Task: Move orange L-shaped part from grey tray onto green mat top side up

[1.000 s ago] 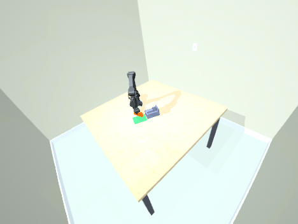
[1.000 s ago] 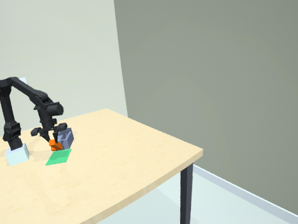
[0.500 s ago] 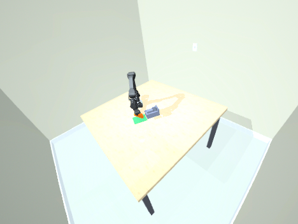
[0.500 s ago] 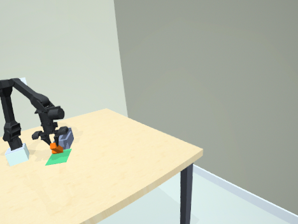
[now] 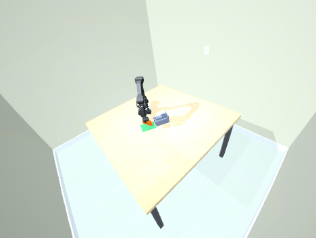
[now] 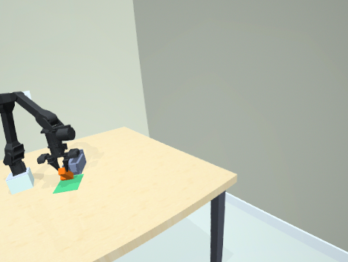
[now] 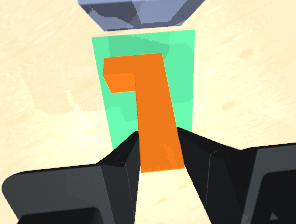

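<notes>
The orange L-shaped part (image 5: pixel 148 123) (image 6: pixel 65 174) (image 7: pixel 156 110), pinched at its straight end by my 1 gripper (image 5: pixel 146 121) (image 6: pixel 63 170) (image 7: pixel 156 134), extends lengthwise from the fingertips toward the grey tray (image 5: pixel 161 120) (image 6: pixel 77 164) (image 7: pixel 142 15), above the green mat (image 5: pixel 148 128) (image 6: pixel 68 184) (image 7: pixel 181 60).

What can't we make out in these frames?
- Underside of the orange part: faces away in every view, so contact with the green mat is unclear.
- Tray, wrist: cut off by the top edge.
- Fingertips, top: too small, lost against the dark gripper.
</notes>
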